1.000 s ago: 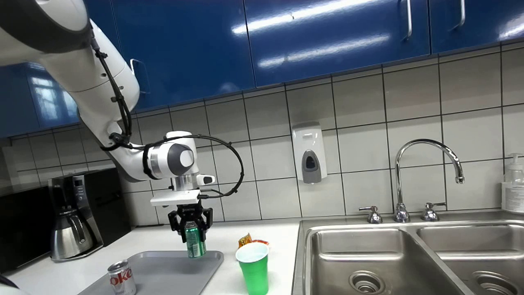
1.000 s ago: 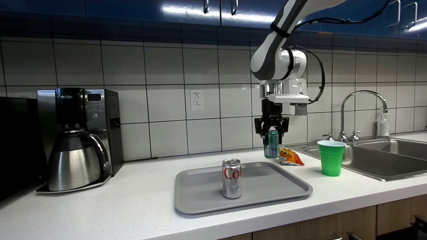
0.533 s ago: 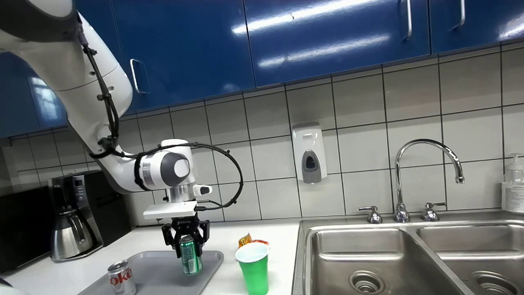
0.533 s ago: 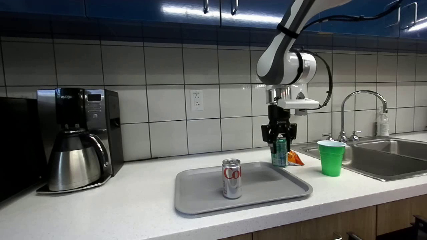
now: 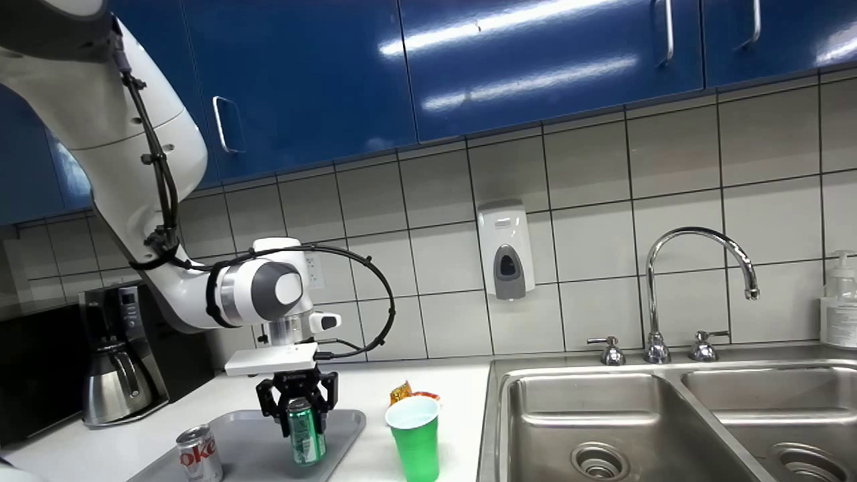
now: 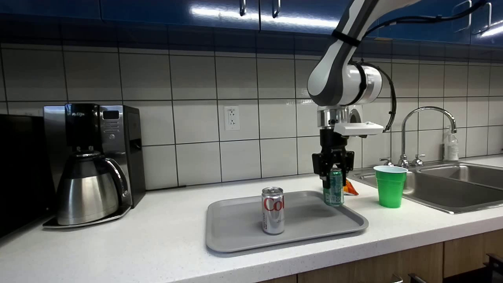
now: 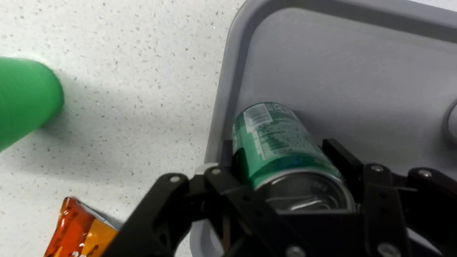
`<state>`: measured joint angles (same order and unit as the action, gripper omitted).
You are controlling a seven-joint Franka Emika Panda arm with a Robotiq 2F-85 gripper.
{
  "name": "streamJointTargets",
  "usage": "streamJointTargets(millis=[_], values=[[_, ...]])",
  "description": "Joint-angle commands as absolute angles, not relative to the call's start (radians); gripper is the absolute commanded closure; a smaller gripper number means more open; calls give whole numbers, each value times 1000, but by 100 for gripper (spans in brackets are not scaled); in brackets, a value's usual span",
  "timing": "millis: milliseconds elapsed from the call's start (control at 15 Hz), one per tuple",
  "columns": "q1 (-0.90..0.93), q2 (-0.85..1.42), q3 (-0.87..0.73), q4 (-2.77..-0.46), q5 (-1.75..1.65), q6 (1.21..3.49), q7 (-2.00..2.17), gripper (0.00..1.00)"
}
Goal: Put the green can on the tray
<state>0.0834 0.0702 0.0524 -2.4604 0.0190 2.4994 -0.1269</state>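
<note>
Green can [image 6: 334,194], one, and silver can [image 6: 272,218], one: two in all. Tray [image 6: 235,220], one. Green cup [image 6: 390,188], one. Snack bag [image 7: 80,232], one. Coffee maker [image 6: 83,129], one. Carafe [image 6: 88,196], one. Sink basins [image 5: 549,438], two. Sink drains [image 5: 600,462], two. Faucet [image 5: 651,294], one. Faucet handles [image 5: 612,351], two. Wall dispenser [image 5: 507,251], one. Pump bottle [image 6: 452,148], one. Wall outlet [image 6: 232,118], one. Robot arm [image 6: 334,74], one. Gripper [image 6: 335,182], one.

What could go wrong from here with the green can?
Set down this close to the rim of the tray, the green can might catch the rim and tip.
In the wrist view, a finger shows between can and rim; it could bump the rim on opening.
I can't tell if the can touches down; if not, the gripper opening now might drop it.
</note>
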Motion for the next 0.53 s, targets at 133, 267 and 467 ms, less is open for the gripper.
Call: streamJointTargets(millis=[133,267,467], values=[[82,7,70,-2527,-6,2537,-152,61],[84,1,75,-2539,-12,2541,-155,61],[88,-2,80,-2555,-30,2552,-153,61]])
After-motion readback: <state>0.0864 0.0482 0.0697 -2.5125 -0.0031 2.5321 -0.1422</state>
